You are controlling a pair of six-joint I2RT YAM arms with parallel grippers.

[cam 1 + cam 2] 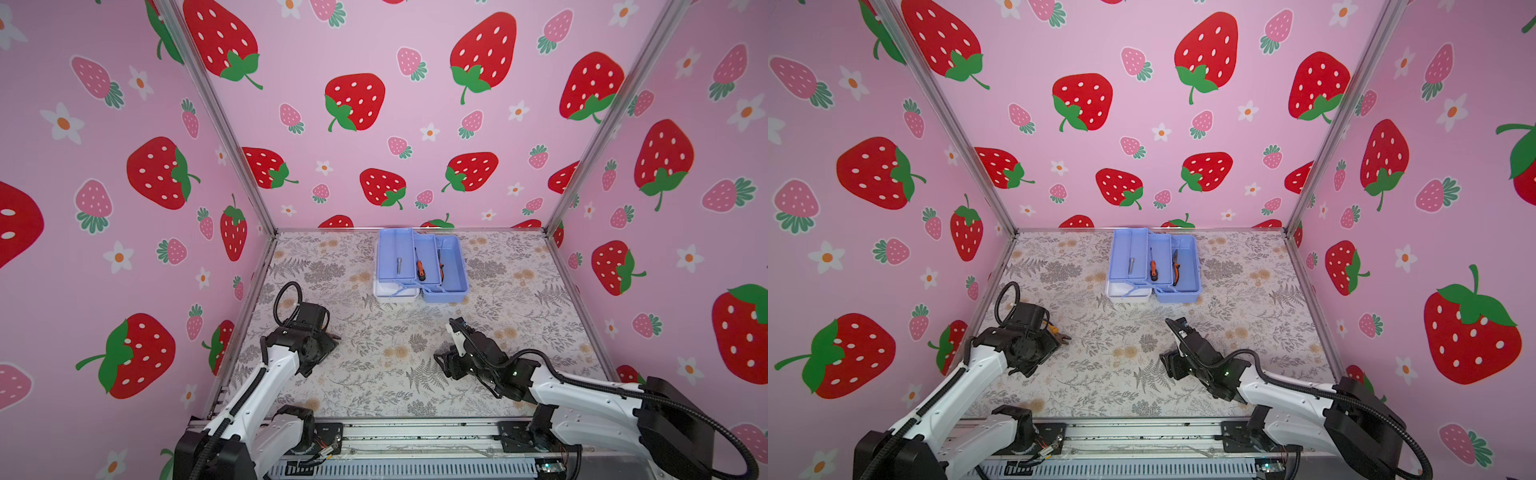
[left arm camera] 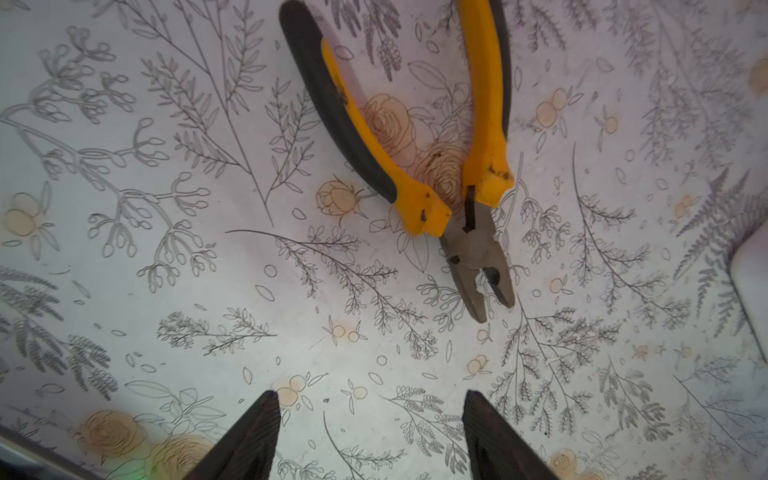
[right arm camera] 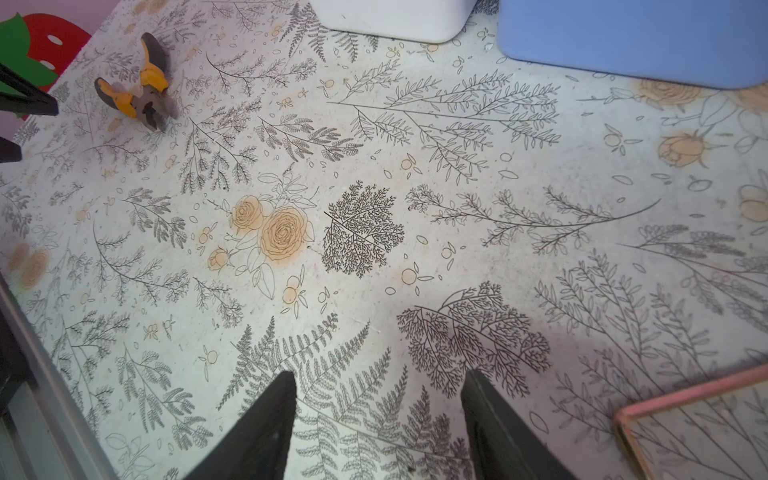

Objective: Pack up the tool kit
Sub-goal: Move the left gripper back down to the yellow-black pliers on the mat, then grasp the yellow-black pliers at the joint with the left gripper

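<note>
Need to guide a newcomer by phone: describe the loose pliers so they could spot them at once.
Start at the flowered table with the open blue tool kit at its far edge. Nearer the front on the left, by the left gripper, lie the pliers. They are the only tool outside the kit, with splayed yellow-and-black handles, unlike the slimmer orange-handled tools in its trays.

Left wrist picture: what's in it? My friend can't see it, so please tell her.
Yellow-and-black pliers lie on a flower-print table, handles spread, nose slightly parted. The left pincer is open and empty, its dark fingertips clear of the pliers.
</note>
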